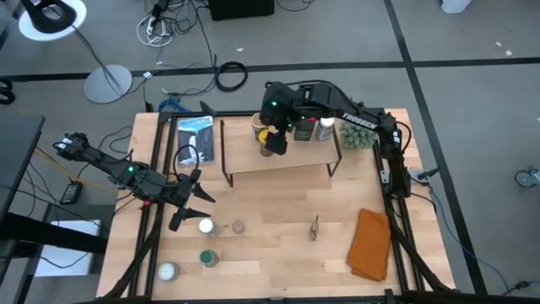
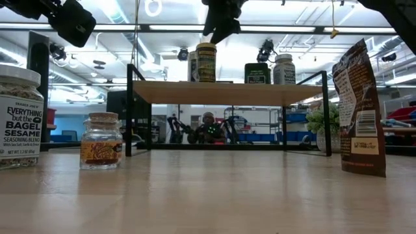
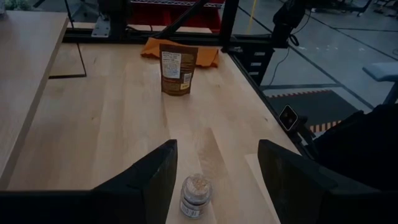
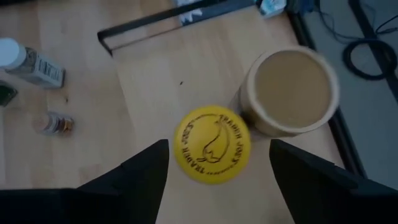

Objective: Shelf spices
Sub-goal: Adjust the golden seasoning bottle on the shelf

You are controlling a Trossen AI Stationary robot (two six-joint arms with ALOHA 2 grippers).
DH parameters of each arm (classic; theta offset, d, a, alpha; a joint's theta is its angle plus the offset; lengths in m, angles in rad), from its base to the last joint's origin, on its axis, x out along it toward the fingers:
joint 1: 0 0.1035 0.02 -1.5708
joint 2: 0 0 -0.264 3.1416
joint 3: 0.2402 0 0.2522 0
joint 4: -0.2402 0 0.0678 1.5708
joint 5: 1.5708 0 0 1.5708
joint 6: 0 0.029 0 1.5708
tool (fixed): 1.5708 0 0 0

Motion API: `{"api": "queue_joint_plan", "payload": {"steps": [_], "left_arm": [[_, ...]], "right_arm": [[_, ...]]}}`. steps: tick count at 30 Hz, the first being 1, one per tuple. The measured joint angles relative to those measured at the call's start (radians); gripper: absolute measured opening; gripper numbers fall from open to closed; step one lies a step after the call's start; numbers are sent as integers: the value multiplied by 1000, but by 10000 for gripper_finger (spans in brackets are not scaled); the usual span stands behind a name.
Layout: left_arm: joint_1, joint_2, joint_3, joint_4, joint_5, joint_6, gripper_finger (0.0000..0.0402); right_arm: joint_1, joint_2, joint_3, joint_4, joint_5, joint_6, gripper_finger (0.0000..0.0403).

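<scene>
Right wrist view: right hand (image 4: 214,163) wide above round yellow-lidded jar (image 4: 212,144) on wooden shelf (image 4: 155,74).

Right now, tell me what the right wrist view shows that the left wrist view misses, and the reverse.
Only the right wrist view: a yellow-lidded jar beside a tan-lidded canister on the shelf, below the open right hand. Only the left wrist view: a brown pouch, the orange cloth and a small jar between the left hand's fingers. Both share the pale wooden tabletop.
</scene>
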Motion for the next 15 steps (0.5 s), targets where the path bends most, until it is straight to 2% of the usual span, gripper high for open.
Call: {"api": "queue_joint_plan", "payload": {"steps": [8,11,15], "left_arm": [[0,1,0,0,0,0,229],[0,1,0,0,0,0,229],[0,1,0,0,0,5,229]], "right_arm": [[-16,0,-7,134,-1,-1,253],[-23,3,-25,182,0,-1,224],[-32,1,-32,207,-1,-7,161]]}}
